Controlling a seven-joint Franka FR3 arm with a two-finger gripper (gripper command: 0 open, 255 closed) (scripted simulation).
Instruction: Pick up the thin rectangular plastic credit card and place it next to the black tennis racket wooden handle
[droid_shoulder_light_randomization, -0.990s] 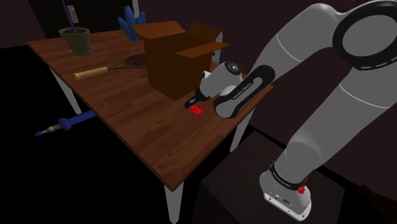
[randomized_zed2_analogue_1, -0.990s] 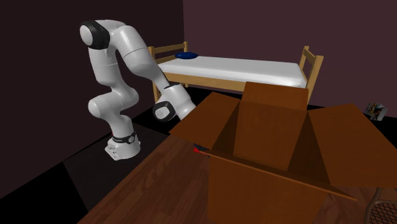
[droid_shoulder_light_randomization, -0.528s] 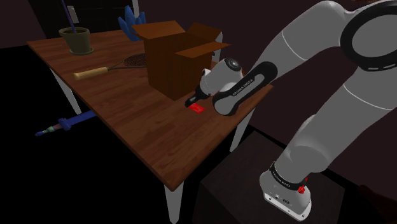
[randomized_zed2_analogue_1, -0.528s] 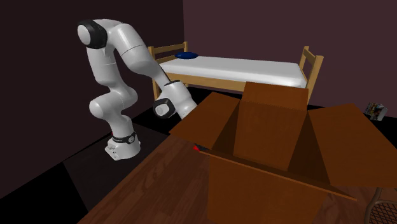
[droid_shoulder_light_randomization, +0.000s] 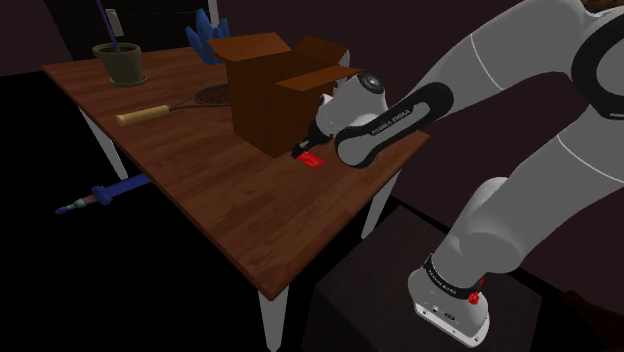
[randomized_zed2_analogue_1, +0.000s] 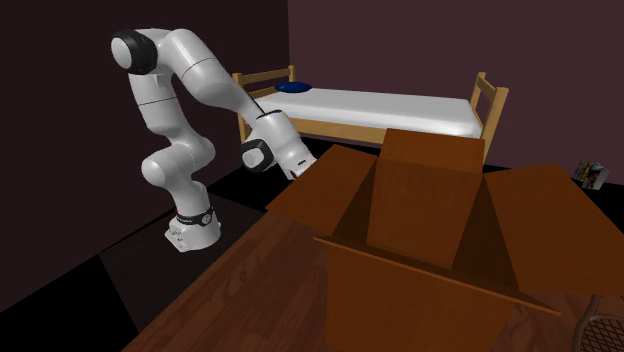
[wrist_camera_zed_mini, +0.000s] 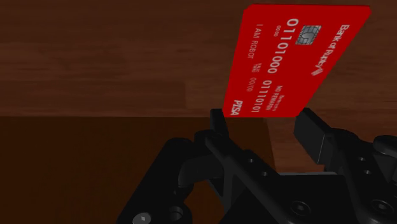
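Observation:
The red credit card (droid_shoulder_light_randomization: 312, 160) hangs just above the wooden table (droid_shoulder_light_randomization: 200, 195), beside the near corner of the cardboard box (droid_shoulder_light_randomization: 268, 90). My gripper (droid_shoulder_light_randomization: 300, 153) is shut on it. In the wrist view the card (wrist_camera_zed_mini: 296, 60) stands up between the two black fingers (wrist_camera_zed_mini: 219, 124), clasped at its lower end by my gripper (wrist_camera_zed_mini: 264, 121), with white numbers on its face. The tennis racket lies far off across the table, its wooden handle (droid_shoulder_light_randomization: 145, 115) pointing towards the shoulder view's left and its dark head (droid_shoulder_light_randomization: 212, 95) against the box. The racket head (randomized_zed2_analogue_1: 600, 325) peeks in past the box in the second exterior view.
The open box (randomized_zed2_analogue_1: 430, 230) with raised flaps stands between the gripper and the racket. A green pot (droid_shoulder_light_randomization: 120, 62) sits at the table's far corner, a blue object (droid_shoulder_light_randomization: 204, 40) behind the box. A blue stick (droid_shoulder_light_randomization: 100, 193) lies on the floor. A bed (randomized_zed2_analogue_1: 370, 105) stands behind the arm.
The gripper has risen from the table with the red card in it, and the arm's upper links have swung upward. The racket and box have not moved.

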